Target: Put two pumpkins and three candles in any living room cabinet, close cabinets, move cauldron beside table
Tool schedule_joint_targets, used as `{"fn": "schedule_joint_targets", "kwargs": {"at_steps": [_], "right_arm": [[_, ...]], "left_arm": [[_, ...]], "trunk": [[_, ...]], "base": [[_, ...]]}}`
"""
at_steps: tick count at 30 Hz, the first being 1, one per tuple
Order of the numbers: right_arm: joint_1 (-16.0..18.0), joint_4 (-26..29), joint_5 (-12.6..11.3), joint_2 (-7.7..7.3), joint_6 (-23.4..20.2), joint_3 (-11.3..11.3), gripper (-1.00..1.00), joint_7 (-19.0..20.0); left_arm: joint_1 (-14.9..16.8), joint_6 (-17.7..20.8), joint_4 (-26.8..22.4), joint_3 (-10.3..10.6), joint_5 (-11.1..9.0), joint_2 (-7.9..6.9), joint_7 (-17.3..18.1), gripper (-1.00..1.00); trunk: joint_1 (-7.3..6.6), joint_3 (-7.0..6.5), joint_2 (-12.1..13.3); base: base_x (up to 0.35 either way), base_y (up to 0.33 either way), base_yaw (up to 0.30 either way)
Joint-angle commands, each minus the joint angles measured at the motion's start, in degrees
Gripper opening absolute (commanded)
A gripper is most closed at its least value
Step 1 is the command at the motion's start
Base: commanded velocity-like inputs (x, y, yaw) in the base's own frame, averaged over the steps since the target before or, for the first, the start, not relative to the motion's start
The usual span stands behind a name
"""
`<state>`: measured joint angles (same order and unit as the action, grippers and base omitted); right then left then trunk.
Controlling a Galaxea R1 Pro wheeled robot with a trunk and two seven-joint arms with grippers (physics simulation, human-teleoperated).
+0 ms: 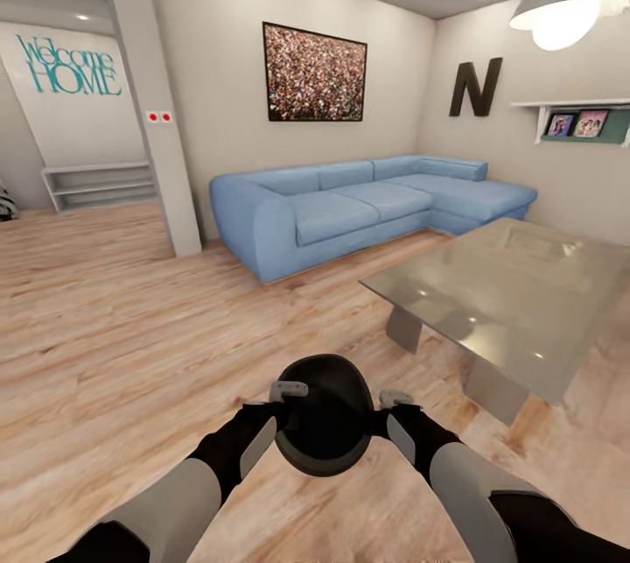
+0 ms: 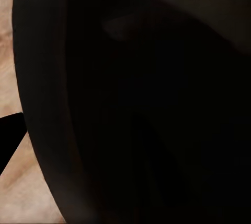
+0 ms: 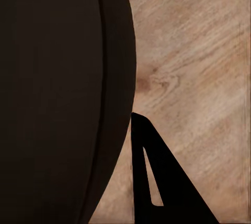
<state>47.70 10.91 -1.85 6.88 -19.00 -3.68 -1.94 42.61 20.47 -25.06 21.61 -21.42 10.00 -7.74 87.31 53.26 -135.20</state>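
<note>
In the head view the cauldron hangs above the wooden floor, between the two arms and close in front of the robot. Its round open mouth faces up toward the camera; its dark inside is visible from here. The left gripper sits against the pot's upper left edge and the right gripper against its upper right edge. Both appear to press on the pot from opposite sides, but the fingertips are covered by the pot's dark body, so I cannot tell whether the fingers of either are spread or drawn together.

The left wrist view is nearly all black cauldron, with a strip of floor along one edge and a dark finger cut off by the frame. The right wrist view has the cauldron's curved side against the floor, with one dark triangular finger just beside the pot; contact there is hard to judge.

The table stands ahead to the right, near the cauldron but apart from it, its far end cut off by the frame. A blue sofa lies beyond it along the wall.
</note>
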Motion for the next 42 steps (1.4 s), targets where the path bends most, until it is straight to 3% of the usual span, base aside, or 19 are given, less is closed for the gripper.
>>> {"fn": "schedule_joint_targets", "kwargs": {"at_steps": [1, 36, 42], "right_arm": [[0.1, 0.3, -1.2, 0.06, -0.3, -1.1, -1.00, -0.1], [0.1, 0.4, -1.2, 0.06, -0.3, -1.2, -1.00, 0.0], [0.1, 0.4, -1.2, 0.06, -0.3, -1.2, -1.00, 0.0]], "left_arm": [[0.0, 0.2, -0.1, 0.3, -0.7, 0.00, -0.3, -1.00], [0.0, 0.2, -0.1, 0.3, -0.7, 0.00, -0.3, -1.00], [0.0, 0.2, -0.1, 0.3, -0.7, 0.00, -0.3, -1.00]], "trunk": [[-0.02, 0.02, 0.0], [-0.02, -1.93, 0.0], [-0.02, -2.10, 0.0]], "base": [[-0.020, 0.000, -0.289], [-0.001, 0.000, -0.253], [0.000, 0.000, -0.105]]}}
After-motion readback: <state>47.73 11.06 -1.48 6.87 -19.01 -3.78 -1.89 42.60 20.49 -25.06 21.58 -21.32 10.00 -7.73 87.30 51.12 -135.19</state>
